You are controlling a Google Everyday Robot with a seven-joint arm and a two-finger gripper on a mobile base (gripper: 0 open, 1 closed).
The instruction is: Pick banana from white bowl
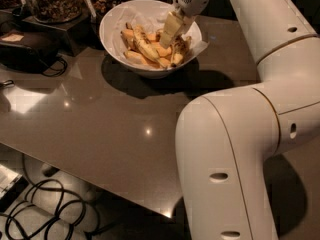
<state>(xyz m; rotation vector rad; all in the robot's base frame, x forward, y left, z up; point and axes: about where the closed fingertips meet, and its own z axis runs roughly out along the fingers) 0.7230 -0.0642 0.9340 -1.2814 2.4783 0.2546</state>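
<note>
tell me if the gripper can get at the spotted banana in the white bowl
Probably yes: the gripper hangs low over the white bowl, the banana just beside it, nothing between.

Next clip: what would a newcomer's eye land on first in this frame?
First comes the bulky white robot arm, which fills the right foreground and bends up and back over the dark table. Next is the white bowl at the table's far side, top centre, piled with yellow bananas. The claw dips into the right side of the bowl, down at the pile.
</note>
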